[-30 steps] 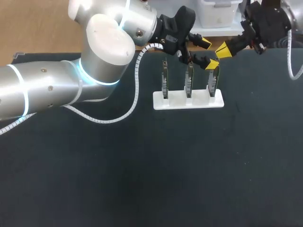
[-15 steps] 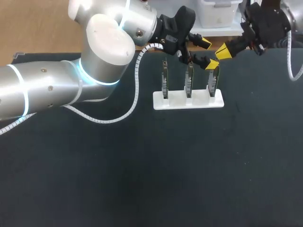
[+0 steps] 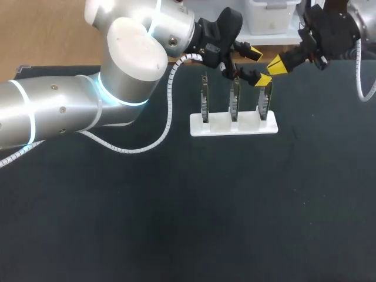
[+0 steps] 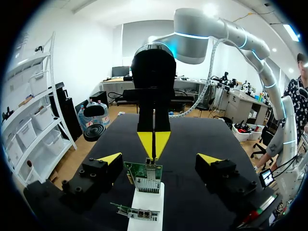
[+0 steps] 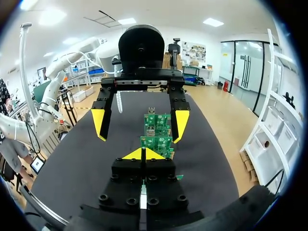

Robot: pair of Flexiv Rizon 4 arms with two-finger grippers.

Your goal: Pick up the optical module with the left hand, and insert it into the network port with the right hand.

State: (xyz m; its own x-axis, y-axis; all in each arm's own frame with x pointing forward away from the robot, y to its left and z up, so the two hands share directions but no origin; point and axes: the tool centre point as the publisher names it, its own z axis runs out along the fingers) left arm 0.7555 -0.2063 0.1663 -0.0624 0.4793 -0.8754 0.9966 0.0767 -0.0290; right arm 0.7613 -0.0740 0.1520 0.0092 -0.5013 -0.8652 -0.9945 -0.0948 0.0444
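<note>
A white rack [image 3: 233, 125] holds three upright green circuit boards, each with a metal port cage. My left gripper [image 3: 257, 66] hovers open over the rightmost board [image 3: 264, 101]. In the left wrist view that board [image 4: 143, 176] stands between the spread fingers of the left gripper [image 4: 159, 160], touching neither. My right gripper [image 3: 276, 64] is shut, its yellow tips together just right of the left gripper's fingers and above the same board. From its own wrist, the right gripper [image 5: 143, 154] points at the boards [image 5: 156, 143] with the left gripper [image 5: 140, 124] straddling them. No optical module shows in either gripper.
A dark mat [image 3: 194, 205] covers the table, bare in front of the rack. My left arm [image 3: 70, 111] and its white coiled cable [image 3: 167, 120] stretch across the left side. The rack [image 4: 147, 204] extends beneath the left gripper.
</note>
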